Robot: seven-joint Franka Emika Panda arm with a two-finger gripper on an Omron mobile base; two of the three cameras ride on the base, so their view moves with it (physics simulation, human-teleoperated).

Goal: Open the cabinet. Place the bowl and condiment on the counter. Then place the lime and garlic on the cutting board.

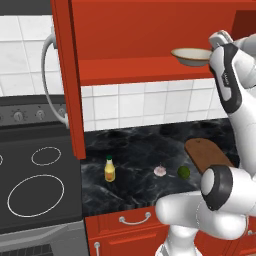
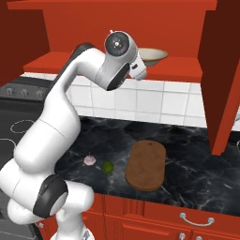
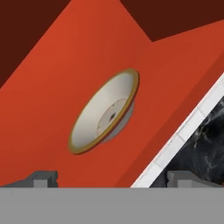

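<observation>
Red cabinet (image 1: 150,35) doors are swung open; the bowl (image 3: 105,111) is seen on its shelf, at twelve o'clock of wide-spread jaws. Closing on its rim is judged next.

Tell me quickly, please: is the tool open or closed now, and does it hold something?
Tool: open, holding nothing; it faces the bowl on the cabinet shelf.
</observation>
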